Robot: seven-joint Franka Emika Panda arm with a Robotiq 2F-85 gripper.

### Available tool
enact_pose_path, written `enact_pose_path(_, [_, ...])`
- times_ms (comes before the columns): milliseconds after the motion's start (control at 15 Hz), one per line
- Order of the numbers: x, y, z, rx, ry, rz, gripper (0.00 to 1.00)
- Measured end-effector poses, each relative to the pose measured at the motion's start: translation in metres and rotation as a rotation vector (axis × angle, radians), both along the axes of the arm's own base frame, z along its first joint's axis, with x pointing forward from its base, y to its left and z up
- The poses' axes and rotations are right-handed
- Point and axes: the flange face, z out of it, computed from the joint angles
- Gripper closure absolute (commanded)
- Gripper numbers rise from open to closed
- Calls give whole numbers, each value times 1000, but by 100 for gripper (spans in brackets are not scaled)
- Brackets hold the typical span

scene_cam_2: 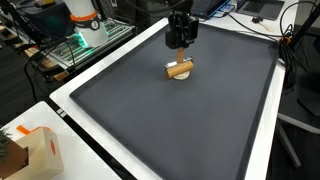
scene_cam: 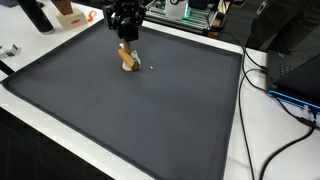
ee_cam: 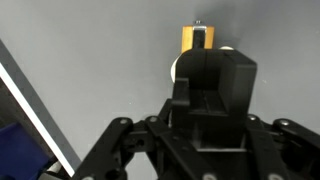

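box (scene_cam_2: 36,150) sits far left on the white table (scene_cam: 248,130), off the mat (scene_cam_2: 150,120). the dark mat covers most of the table in both exterior views. the gripper (scene_cam_2: 180,42) hangs over the mat's far middle part, pointing straight down. the wooden mallet, tan-yellow, is held up by its handle in the gripper, head down. a white round piece (scene_cam_2: 181,76) is under the mallet's head. the wrist view shows the mallet (ee_cam: 197,38) at top centre, partly hidden by the black gripper body. fingers: closed on the handle. cables (scene_cam: 290,95) trail on the right, off the mat.
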Motion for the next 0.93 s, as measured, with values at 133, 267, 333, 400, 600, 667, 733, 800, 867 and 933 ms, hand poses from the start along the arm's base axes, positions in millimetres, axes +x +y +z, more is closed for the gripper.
enact_pose_path(133, [0, -1, 0, -1, -2, -10, 76])
enact_pose_path(267, [1, -2, 0, -3, -5, -16, 76])
enact_pose_path(333, [1, -2, 0, -4, -8, -22, 76])
enact_pose_path(400, [1, -3, 0, -5, -13, -27, 76])
enact_pose_path(600, [3, -5, 2, -7, -31, -50, 76])
enact_pose_path(667, [3, -6, 2, -6, -36, -57, 76])
enact_pose_path(733, [3, -7, 3, -6, -42, -67, 76])
enact_pose_path(800, [4, -7, 3, -6, -47, -75, 76])
enact_pose_path(867, [4, -8, 4, -7, -53, -85, 76])
enact_pose_path(933, [5, -8, 5, -9, -58, -95, 76])
